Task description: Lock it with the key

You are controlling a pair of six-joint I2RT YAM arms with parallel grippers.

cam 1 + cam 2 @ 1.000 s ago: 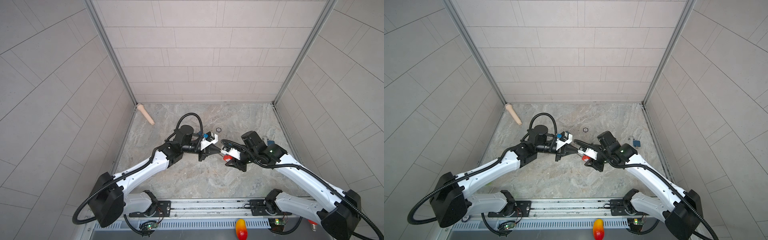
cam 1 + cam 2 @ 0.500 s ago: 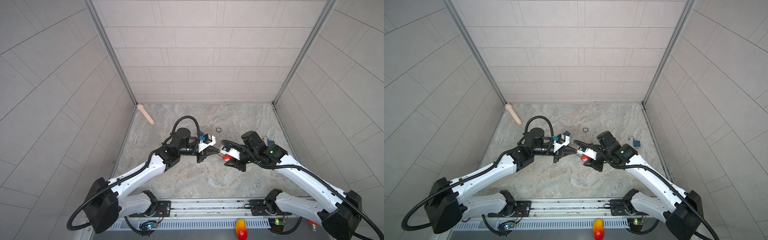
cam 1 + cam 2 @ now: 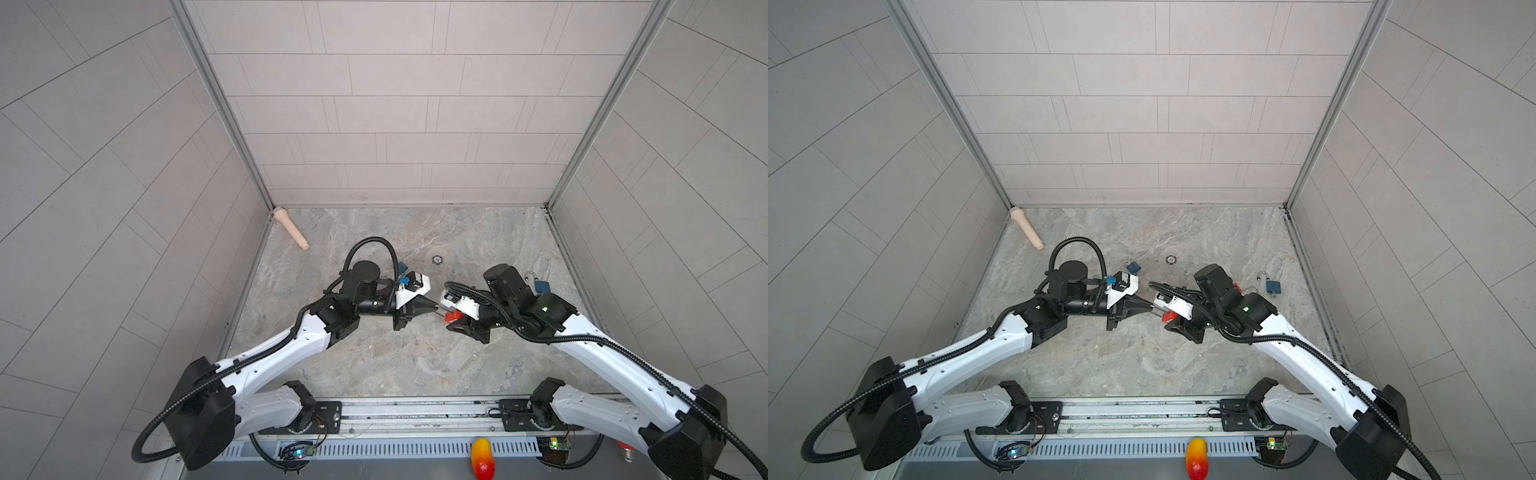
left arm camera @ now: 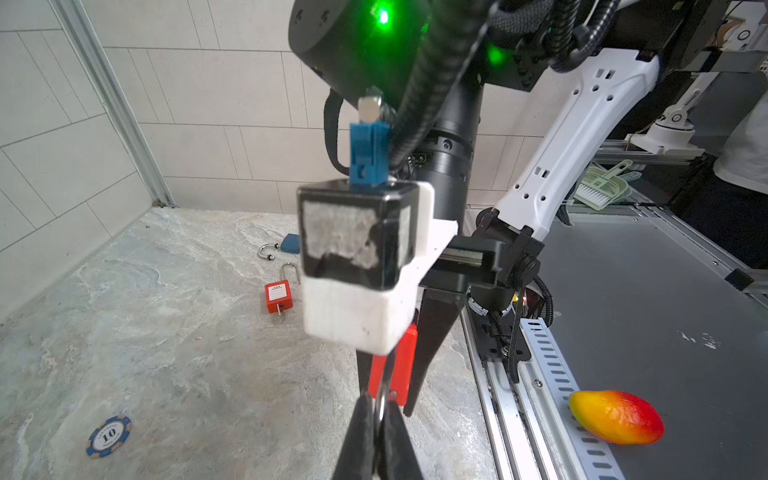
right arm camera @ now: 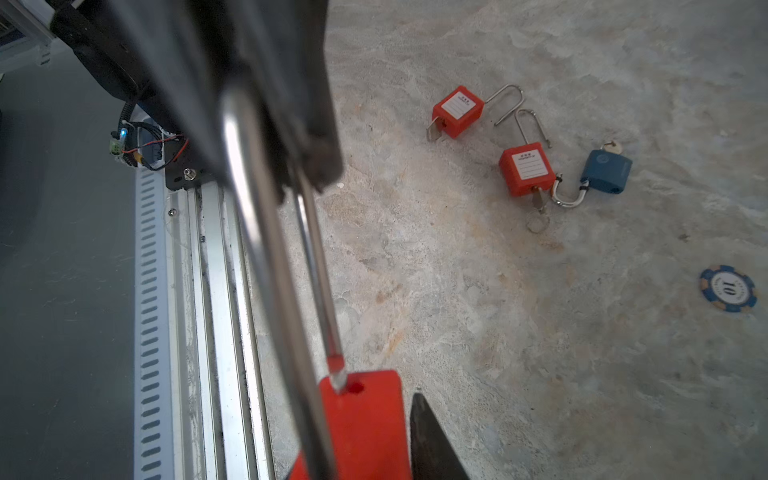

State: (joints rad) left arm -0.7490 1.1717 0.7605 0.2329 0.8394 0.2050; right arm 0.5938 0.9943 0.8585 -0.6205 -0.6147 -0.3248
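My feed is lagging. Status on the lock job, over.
Left gripper shut on steel shackle of red plastic padlock. Right gripper around its body, grip unclear. Loose red padlocks, blue padlock lie well aside.

- My left arm (image 3: 266, 365) comes up from its near-left base and stretches far and right toward the middle, forearm about level, wrist pointing right
- My left gripper (image 3: 433, 307) has its jaws pinched tight together on the shackle (image 5: 266, 249), tips aimed to the right
- My right arm (image 3: 615, 365) rises from its near-right base and reaches far and left, wrist turned to face left
- My right gripper (image 3: 454, 321) is clamped across the body of the red padlock (image 5: 361, 415), jaws only a little apart
- The two grippers meet nose to nose at the middle, just beside each other
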